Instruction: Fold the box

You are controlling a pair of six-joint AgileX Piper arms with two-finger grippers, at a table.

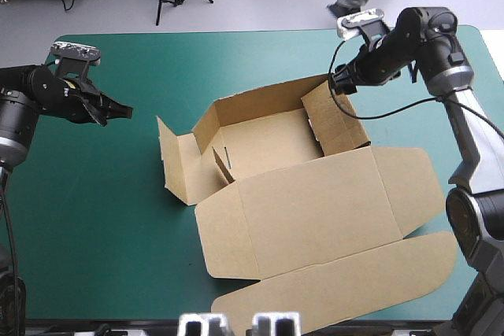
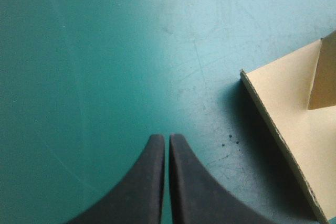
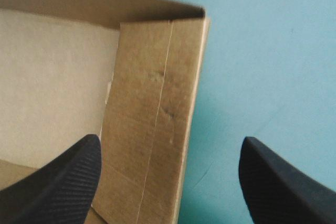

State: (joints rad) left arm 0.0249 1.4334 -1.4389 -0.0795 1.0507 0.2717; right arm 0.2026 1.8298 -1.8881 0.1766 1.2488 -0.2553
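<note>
1 box (image 2: pixel 286 108) corner (rest cut off)

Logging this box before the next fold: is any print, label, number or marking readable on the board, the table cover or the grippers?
No text can be read in any view.
The box: bare brown board, no print, label or number.
The teal-green cover: only faint scuffs, no writing.
The left gripper and right gripper: no marking shows.
</note>
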